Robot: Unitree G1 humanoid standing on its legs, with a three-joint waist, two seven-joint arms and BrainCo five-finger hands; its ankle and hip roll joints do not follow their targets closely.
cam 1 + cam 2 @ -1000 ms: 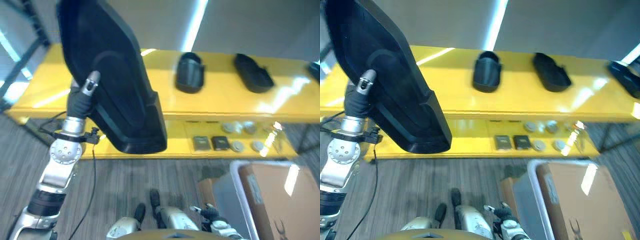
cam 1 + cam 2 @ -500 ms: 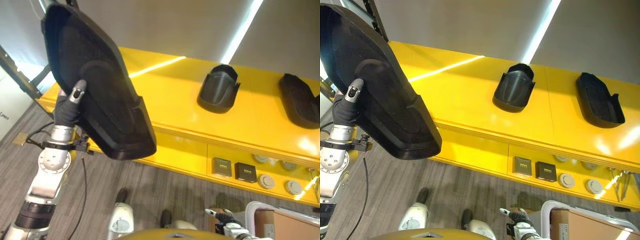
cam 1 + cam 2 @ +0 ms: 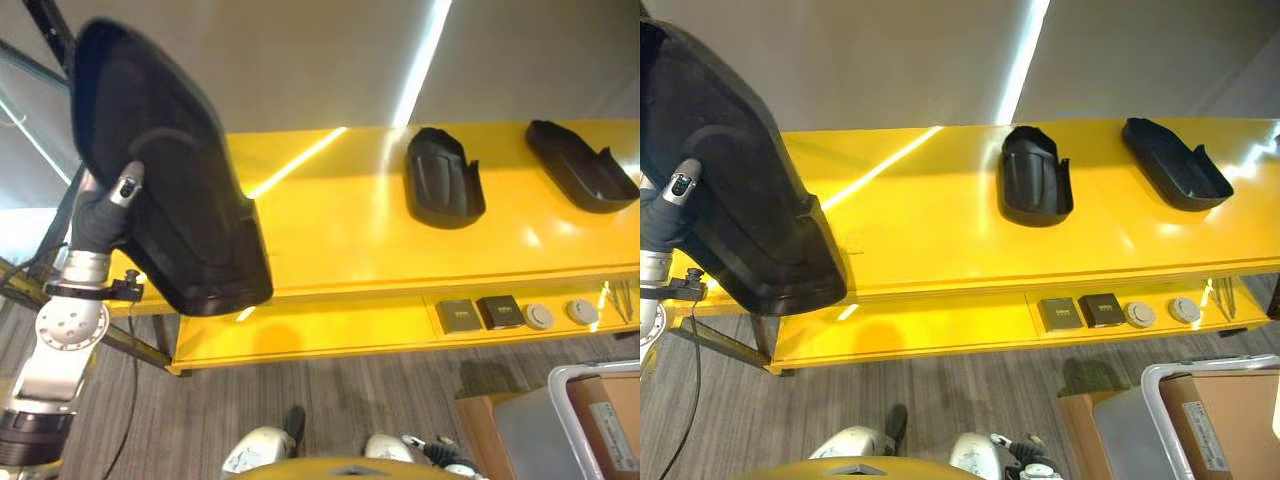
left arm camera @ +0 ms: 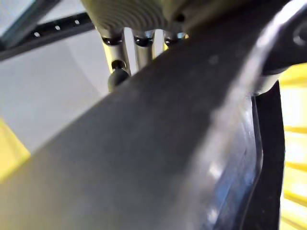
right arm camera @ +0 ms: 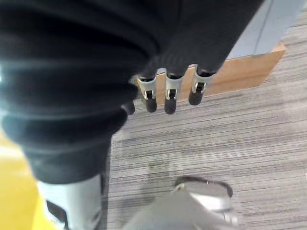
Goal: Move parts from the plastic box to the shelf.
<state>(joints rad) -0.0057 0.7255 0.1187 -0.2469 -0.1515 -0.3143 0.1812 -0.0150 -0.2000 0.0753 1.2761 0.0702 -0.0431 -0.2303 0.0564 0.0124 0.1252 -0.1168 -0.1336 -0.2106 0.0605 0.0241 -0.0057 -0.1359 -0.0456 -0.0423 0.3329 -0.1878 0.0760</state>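
Observation:
My left hand [image 3: 103,212] is raised at the left, shut on a large black moulded part [image 3: 165,170]. Its thumb lies on the part's near face and its fingers [image 4: 118,52] reach behind the edge. The part stands tilted, over the left end of the yellow shelf [image 3: 330,225], and hides that corner. Two smaller black parts [image 3: 445,180] [image 3: 580,165] lie on the shelf's top further right. My right hand [image 5: 166,93] hangs low over the floor, its fingers relaxed and empty. The grey plastic box [image 3: 575,410] sits at the lower right.
On the shelf's lower level lie two small dark boxes [image 3: 478,313] and two round discs [image 3: 560,314]. A brown carton [image 3: 478,425] stands beside the plastic box. A dark metal rack frame [image 3: 45,30] rises at the far left. Grey carpet lies in front of the shelf.
The camera has swung, so the shelf now runs level across the view. My left hand still holds the large black part, which now sits by the shelf's left end.

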